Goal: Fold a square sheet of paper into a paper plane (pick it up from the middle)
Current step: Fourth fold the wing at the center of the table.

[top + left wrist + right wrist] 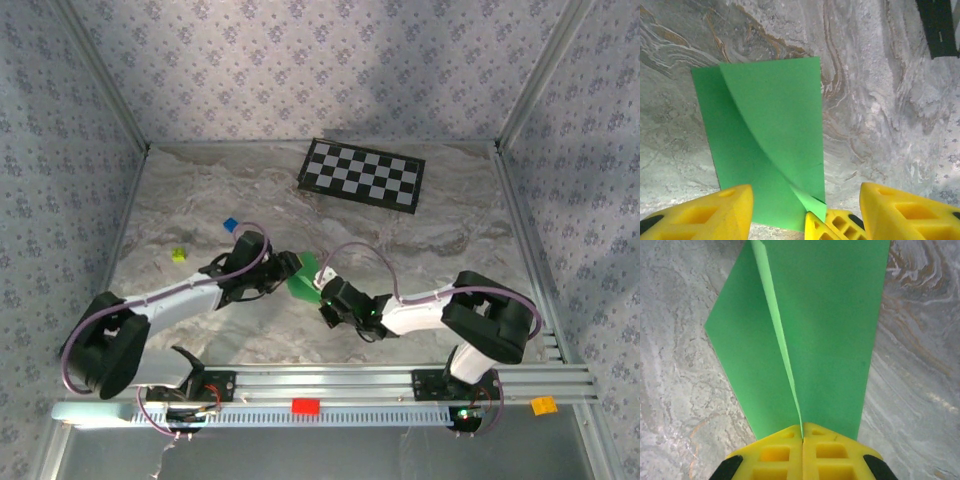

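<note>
Centre fold in hand: right fingers clamp the doubled green sheet at its 6 o'clock edge; left fingers apart. Next, probably: press crease flat.

Both arms are shown stretched forward and low, angled inward so that the wrists nearly meet in the middle. The left gripper is held open, its yellow fingers spread well apart. The right gripper is pressed shut, the green sheet of paper pinched between its fingers
</note>
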{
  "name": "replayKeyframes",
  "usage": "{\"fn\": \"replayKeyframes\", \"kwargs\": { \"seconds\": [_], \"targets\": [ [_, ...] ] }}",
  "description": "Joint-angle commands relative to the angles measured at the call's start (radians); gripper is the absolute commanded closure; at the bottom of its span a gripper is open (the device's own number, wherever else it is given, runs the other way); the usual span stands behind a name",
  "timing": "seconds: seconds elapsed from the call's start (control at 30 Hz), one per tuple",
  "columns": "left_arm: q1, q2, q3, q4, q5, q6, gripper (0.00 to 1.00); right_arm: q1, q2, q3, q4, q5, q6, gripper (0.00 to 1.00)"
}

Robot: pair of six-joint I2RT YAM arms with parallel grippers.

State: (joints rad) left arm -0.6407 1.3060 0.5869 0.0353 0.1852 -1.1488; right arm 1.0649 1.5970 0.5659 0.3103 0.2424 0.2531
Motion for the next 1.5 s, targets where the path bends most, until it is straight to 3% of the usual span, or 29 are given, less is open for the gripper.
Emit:
{"fn": "replayKeyframes", "kwargs": {
  "seconds": [0.0, 0.23, 0.57, 0.73, 0.97, 1.47],
  "targets": [
    [0.008, -0.041, 0.009, -0.058, -0.043, 0.011, 0.42, -0.026, -0.023, -0.019, 0.033, -0.109, 0.058, 0.96],
    [0.008, -0.053, 0.004, -0.059, -0.046, 0.010, 0.46, -0.066, -0.012, -0.023, 0.042, -0.206, 0.110, 0.96],
    [0.008, -0.017, -0.003, -0.014, -0.014, 0.011, 0.75, -0.165, -0.011, -0.043, 0.114, -0.442, 0.252, 0.97],
    [0.007, 0.014, -0.005, 0.018, 0.010, 0.006, 0.84, -0.200, -0.002, -0.051, 0.138, -0.504, 0.302, 0.97],
    [0.006, 0.075, 0.004, 0.065, 0.053, 0.003, 0.91, -0.233, 0.028, -0.040, 0.133, -0.569, 0.350, 0.97],
    [-0.001, 0.133, 0.008, 0.137, 0.102, -0.003, 0.93, -0.272, 0.092, -0.058, 0.222, -0.640, 0.470, 0.98]
  ]
}}
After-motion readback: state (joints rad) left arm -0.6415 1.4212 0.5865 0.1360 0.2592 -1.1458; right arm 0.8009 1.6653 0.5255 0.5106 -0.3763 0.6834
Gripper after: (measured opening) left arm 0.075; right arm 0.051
